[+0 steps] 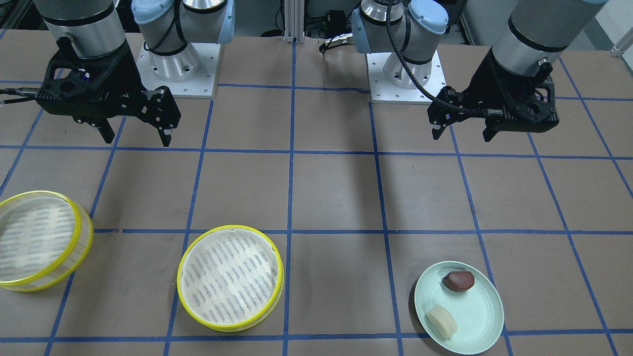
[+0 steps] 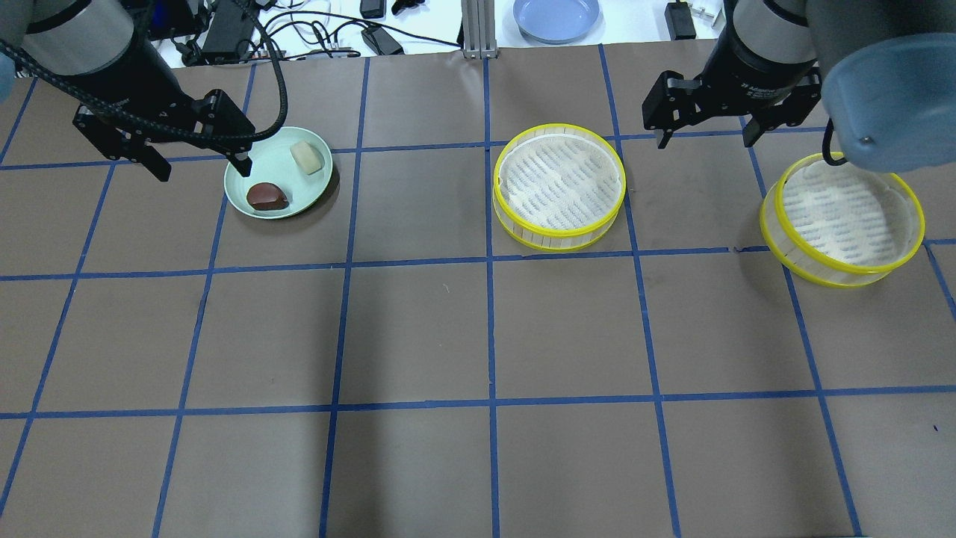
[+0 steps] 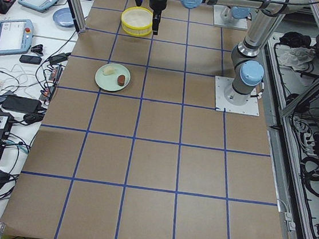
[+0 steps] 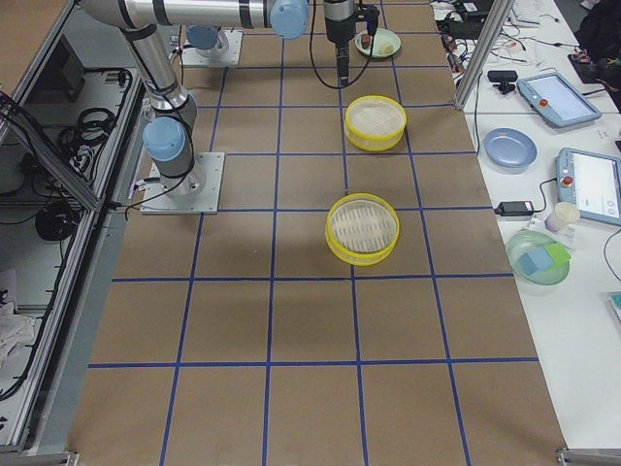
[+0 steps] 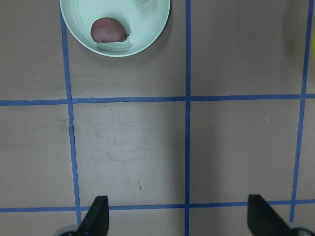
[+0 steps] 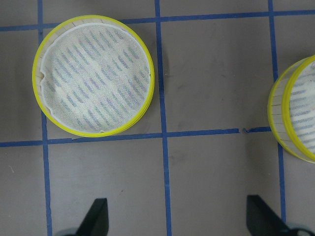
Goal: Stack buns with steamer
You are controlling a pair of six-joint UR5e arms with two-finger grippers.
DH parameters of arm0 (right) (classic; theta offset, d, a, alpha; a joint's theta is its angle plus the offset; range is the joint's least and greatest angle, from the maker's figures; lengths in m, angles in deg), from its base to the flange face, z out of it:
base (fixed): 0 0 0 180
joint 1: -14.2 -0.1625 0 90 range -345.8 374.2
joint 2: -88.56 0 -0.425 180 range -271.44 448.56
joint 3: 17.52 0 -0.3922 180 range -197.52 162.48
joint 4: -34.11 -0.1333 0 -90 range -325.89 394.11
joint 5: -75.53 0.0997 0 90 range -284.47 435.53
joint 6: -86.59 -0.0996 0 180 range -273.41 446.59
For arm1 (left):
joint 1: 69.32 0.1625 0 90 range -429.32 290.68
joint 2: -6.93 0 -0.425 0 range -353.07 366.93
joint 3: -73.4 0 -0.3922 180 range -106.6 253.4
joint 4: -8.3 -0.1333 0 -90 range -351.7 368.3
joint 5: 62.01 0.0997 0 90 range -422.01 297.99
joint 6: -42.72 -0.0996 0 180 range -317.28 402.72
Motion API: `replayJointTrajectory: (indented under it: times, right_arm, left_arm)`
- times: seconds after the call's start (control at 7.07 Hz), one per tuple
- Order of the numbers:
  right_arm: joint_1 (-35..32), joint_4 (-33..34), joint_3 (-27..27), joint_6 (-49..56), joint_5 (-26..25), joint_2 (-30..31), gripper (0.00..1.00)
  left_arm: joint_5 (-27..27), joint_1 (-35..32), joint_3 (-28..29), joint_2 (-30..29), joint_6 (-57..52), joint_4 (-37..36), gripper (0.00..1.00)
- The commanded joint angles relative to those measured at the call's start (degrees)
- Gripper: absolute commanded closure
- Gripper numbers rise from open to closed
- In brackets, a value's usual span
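Note:
A pale cream bun (image 1: 441,322) and a dark reddish-brown bun (image 1: 458,281) lie on a pale green plate (image 1: 482,309); in the overhead view the plate (image 2: 282,173) is at far left. Two yellow-rimmed steamer tiers stand apart on the table, both empty: one (image 2: 559,185) near the middle, one (image 2: 844,217) at far right. My left gripper (image 2: 202,170) is open and empty, hovering on the robot's side of the plate; its wrist view shows the brown bun (image 5: 109,29). My right gripper (image 2: 705,140) is open and empty, hovering between the two tiers (image 6: 93,81) (image 6: 298,115).
The table is brown with a blue tape grid. The two arm bases (image 1: 175,64) (image 1: 405,69) are bolted at the robot's edge. A blue plate (image 2: 556,16), cables and devices lie on the white bench beyond the far edge.

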Motion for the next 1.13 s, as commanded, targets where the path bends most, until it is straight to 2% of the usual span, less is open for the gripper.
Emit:
replayJointTrajectory:
  times: [0.0, 0.28, 0.42, 0.71, 0.85, 0.99]
  right_arm:
    - [0.03, -0.06, -0.03, -0.09, 0.00, 0.06, 0.00]
    - [0.30, 0.19, -0.03, 0.08, 0.00, -0.11, 0.00]
    - [2.73, -0.06, -0.03, 0.43, -0.17, -2.11, 0.00]
    - [14.65, 0.37, -1.16, 13.27, 0.01, -4.76, 0.00]
    - [21.59, 0.55, -1.43, 24.06, -0.17, -6.68, 0.00]
    - [28.96, 0.72, -1.87, 27.91, 0.17, -8.70, 0.00]
  left_arm:
    - [0.06, 0.38, -0.03, -0.02, 0.00, -0.02, 0.00]
    - [-0.12, 0.82, -0.03, -0.98, 0.00, -0.46, 0.00]
    - [-0.21, 1.86, -0.03, -1.42, -0.79, -0.90, 0.00]
    - [-0.38, 5.11, -0.12, -3.00, -1.84, -2.74, 0.00]
    - [-0.38, 5.47, -0.30, -5.10, -1.68, -6.58, 0.00]
    - [-0.82, 5.56, -1.43, -8.77, -1.67, -15.84, 0.00]
